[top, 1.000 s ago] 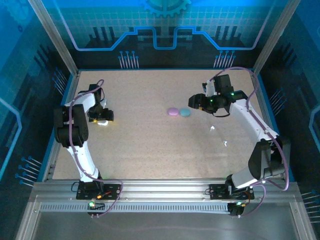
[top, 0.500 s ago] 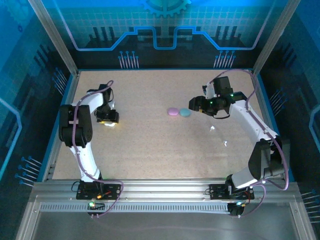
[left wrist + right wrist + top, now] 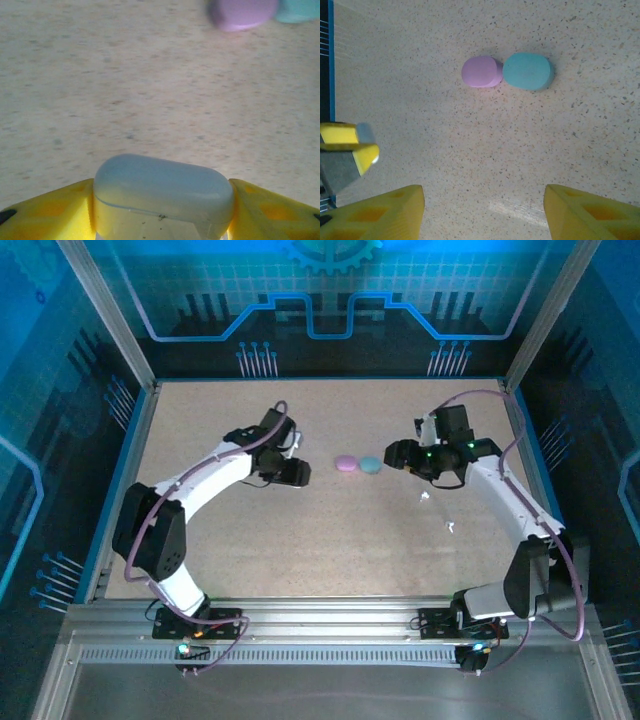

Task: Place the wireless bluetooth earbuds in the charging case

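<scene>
1. Left wrist view had the left gripper (image 3: 162,200) closed on the white charging case (image 3: 162,185). A yellow finger (image 3: 47,215) pressed against each end of the pill-shaped shell, which lay crosswise with a seam line showing. Its lower part ran off the bottom edge. From above, the case could not be made out against that gripper's dark body, left of the table's centre.
2. Just right of it on the speckled table (image 3: 300,540) lay the purple round case (image 3: 481,71), touching the teal round case (image 3: 526,70) on its right. In the left wrist view both were blurred and cut off by the top edge.
3. Right of the pair hung the right gripper (image 3: 482,210), its yellow fingers spread wide with bare table between them and cut off by the bottom edge.
4. A yellow and grey shape (image 3: 347,150) at the left border of the right wrist view was cut off and could not be identified.
5. Nearer and further right, two pale specks (image 3: 425,497) lay on the table, too small to tell whether they were earbuds.
</scene>
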Robot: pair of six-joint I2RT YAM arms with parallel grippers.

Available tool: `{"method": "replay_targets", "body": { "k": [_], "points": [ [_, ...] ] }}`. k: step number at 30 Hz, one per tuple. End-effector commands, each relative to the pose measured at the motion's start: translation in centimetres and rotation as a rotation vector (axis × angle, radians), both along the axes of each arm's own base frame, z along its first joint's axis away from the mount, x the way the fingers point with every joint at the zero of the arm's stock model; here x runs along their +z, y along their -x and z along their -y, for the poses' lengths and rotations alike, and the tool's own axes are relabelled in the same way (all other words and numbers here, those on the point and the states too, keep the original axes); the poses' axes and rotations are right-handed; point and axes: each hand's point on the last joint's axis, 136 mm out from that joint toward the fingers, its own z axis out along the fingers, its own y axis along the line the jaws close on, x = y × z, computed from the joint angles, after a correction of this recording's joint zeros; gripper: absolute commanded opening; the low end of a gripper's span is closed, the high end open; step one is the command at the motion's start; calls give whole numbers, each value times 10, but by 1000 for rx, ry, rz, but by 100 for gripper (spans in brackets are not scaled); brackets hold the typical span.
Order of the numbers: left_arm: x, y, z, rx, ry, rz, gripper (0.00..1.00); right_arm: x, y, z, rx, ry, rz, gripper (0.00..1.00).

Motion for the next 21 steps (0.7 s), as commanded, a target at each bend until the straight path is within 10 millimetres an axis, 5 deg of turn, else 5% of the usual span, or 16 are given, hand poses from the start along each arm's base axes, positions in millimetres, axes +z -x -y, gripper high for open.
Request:
{"method": "replay_targets", "body": {
  "k": [1, 12, 21],
  "points": [
    [-18, 23, 25, 20, -28, -61, 56, 7, -1, 5, -24, -27, 19, 65],
    [-72, 66, 68, 12, -116, -179, 56, -13, 12, 3, -34, -56, -33, 65],
    [-97, 77, 66, -8, -201, -234, 60, -19, 16, 5, -37, -48, -35, 65]
  ]
}}
